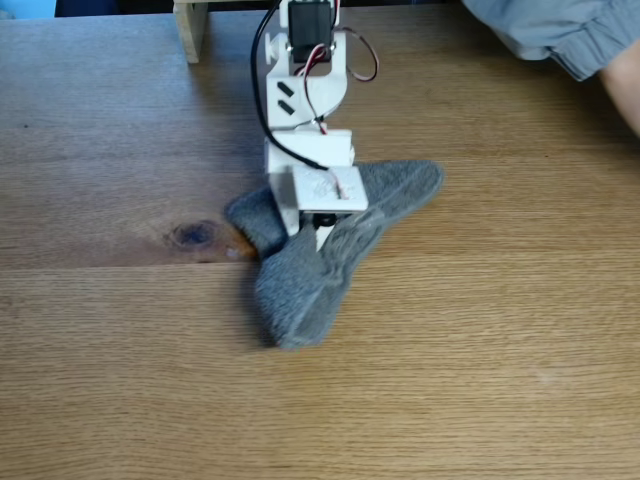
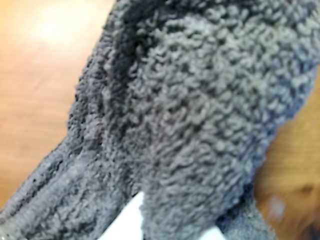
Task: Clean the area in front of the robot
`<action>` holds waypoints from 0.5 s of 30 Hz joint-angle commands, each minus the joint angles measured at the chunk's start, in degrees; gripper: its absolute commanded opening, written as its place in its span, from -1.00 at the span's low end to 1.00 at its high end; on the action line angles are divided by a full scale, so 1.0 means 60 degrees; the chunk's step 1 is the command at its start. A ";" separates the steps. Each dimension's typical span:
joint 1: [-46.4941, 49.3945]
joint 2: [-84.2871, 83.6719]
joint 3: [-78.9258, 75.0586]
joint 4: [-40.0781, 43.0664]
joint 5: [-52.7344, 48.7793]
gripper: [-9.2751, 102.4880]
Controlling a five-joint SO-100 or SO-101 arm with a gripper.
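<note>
Oak worktop (image 1: 480,330) spreads bare around the white robot arm (image 1: 305,90), whose hand (image 1: 320,228) presses down into a crumpled grey terry cloth (image 1: 300,280) lying just right of the dark knot (image 1: 193,235), its grip hidden by folds so I cannot tell, while the wrist view shows looped pile (image 2: 200,110) close up.

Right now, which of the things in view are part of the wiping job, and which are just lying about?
Part of the job:
- grey cloth, bunched under the arm
- gripper, down in the cloth
- oak tabletop, with its dark knot

Just there:
- wooden block at the far edge
- grey sleeve, top right
</note>
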 commanded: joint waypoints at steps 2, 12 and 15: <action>0.1289 -0.0674 -0.2563 0.0381 0.0293 -0.84; 0.3970 -0.0776 -0.3501 0.3398 0.1274 -0.84; 0.4526 -0.0586 -0.3501 0.4292 0.1128 -0.84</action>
